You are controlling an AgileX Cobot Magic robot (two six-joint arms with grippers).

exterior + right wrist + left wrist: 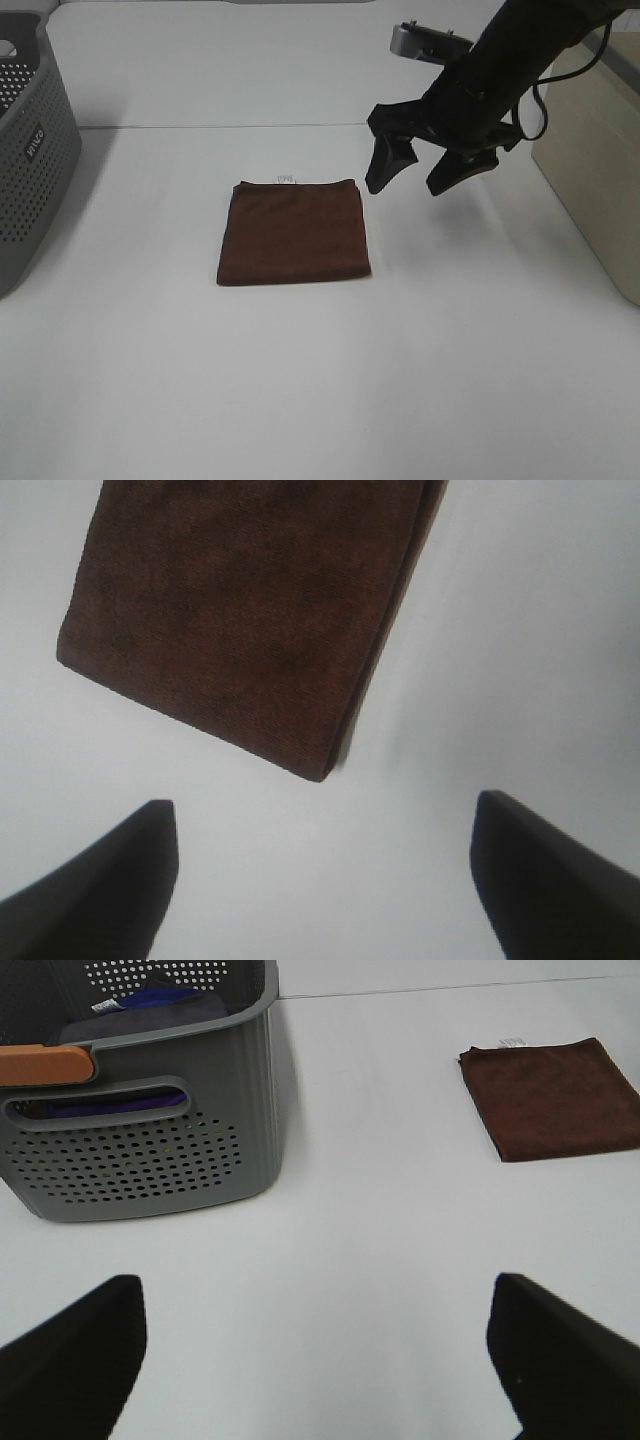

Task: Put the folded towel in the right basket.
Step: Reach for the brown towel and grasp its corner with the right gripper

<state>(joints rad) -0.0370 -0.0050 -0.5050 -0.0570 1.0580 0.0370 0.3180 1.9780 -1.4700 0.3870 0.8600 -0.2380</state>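
Right gripper (325, 880) sits closest in its own wrist cam: two black fingers spread wide w/ nothing between them, bare white table (320, 400) underneath. From where I stand it hangs in the air just off the far right corner of the brown folded towel (295, 232), not touching it. Towel lies flat mid-table, white tag (286, 179) on its far edge, well apart from both bins. Beige basket (600, 170) is at the right edge, right behind that arm; the grey perforated basket (25, 150) is far left, w/ something purple inside. Left gripper (320, 1360) is raised near the grey one, jaws also wide apart and empty, prob. not involved. Looks like the approach step, grasp not yet made. Next move, I'd say: shift a bit left and drop so one finger gets under the towel's right edge, then pinch all layers, else it may unfold on the lift, before carrying it right to the beige bin.
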